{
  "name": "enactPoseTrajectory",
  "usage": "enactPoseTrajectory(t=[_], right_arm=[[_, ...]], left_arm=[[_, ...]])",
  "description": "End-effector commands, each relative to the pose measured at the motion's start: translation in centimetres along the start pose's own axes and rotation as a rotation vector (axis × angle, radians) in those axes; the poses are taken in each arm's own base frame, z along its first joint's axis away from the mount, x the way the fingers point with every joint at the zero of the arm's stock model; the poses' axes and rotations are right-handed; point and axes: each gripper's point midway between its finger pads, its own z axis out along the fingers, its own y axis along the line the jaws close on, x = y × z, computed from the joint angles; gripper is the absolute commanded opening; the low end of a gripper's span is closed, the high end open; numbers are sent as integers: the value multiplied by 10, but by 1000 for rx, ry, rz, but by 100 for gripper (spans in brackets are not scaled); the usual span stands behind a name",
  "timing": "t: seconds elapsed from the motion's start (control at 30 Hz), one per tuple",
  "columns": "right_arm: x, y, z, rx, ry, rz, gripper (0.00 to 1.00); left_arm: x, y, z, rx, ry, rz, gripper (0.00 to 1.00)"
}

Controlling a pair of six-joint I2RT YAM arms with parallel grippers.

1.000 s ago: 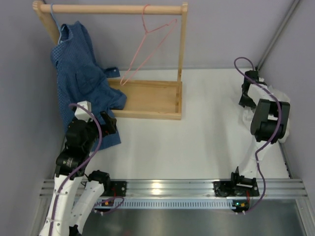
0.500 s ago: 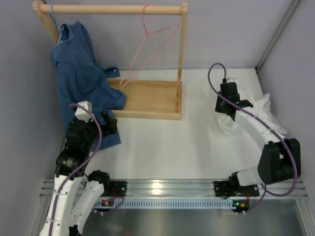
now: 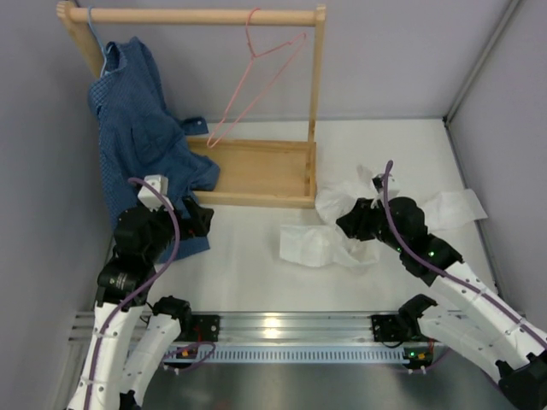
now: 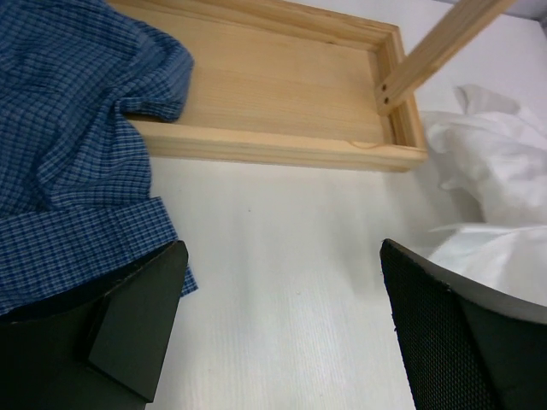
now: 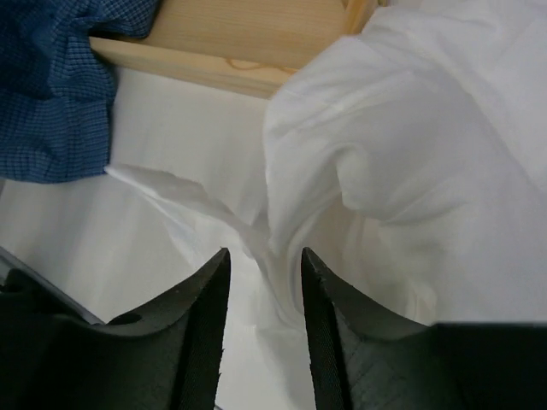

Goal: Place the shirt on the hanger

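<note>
The right claw (image 3: 346,224) is drawn narrow. Its two black fingers (image 5: 201,333) stand slightly apart at a raised fold of the thin, wrinkled white shirt (image 3: 312,246) of plain fabric. In the right wrist view the fold runs down into the slim gap between the fingers, and most of the cloth billows ahead of the claw and to its right. From above, the white shirt lies crumpled on the white table (image 3: 256,273). One flap is spread flat past the claw's tip, and the rest stretches back behind it toward the right wall.

The thin pink wire hanger (image 3: 256,77), triangular with a hook top, hangs from the round wooden rail (image 3: 197,15) of a light wooden rack. It is well beyond the right claw and well apart from the white shirt. The rack's flat wooden tray (image 3: 256,171) lies just ahead of this claw. The cloth comes close to the tray's near right corner, but whether it touches cannot be told.

The left claw (image 4: 282,252) stands wide open, with only bare table between its fingers. A blue checked shirt (image 4: 68,154) drapes on this claw's left, its hem reaching the left finger. The wooden tray lies ahead, and the white shirt sits beyond the right finger, clear of it.
</note>
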Motion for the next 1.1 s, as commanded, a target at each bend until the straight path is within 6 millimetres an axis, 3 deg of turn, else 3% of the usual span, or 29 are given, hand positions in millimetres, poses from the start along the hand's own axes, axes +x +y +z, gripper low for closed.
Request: enactPoseTrajectory(t=[0.0,0.03,0.07,0.1,0.17,0.27,0.33,0.4,0.6,0.77,0.83,0.87,0.93,1.0,1.03,1.07], right_arm=[[-10,16,-8,-84,-31,-65,41],[-9,10,-9,-54,-24,-74,43],[-4,5,-9,-32,2,-83,52],[3,12,-10,-76,45,-112,54],[7,17,-7,-113,84,-148,57],[30,40,-3,-238,220,-211,55],[40,38,5,-165,273,-298,55],[32,11,13,50,255,-328,57],[-1,-37,5,347,87,-282,64],[13,-67,19,360,173,-256,85],[9,-70,26,319,169,-225,86],[4,-61,33,235,160,-211,86],[-1,-82,44,253,175,-165,83],[4,-77,59,169,237,-165,65],[6,-72,64,141,253,-167,51],[8,-60,66,81,267,-147,23]], left_arm=[[2,-30,9,181,21,28,98],[5,-32,11,190,42,21,98],[14,-33,20,195,93,2,98],[23,-31,29,184,143,-14,98],[33,-25,37,158,199,-20,98],[34,-5,43,37,212,-13,98],[35,-1,44,16,209,-14,98],[36,-7,41,52,211,-20,98],[44,-11,41,57,230,-15,98],[49,-16,43,70,248,-5,98],[48,-16,42,69,243,-5,98],[48,-16,42,67,243,-3,98],[48,-17,42,71,242,-3,98],[49,-18,42,77,246,-5,98],[49,-18,42,78,248,-4,98],[50,-18,43,78,253,-4,98]])
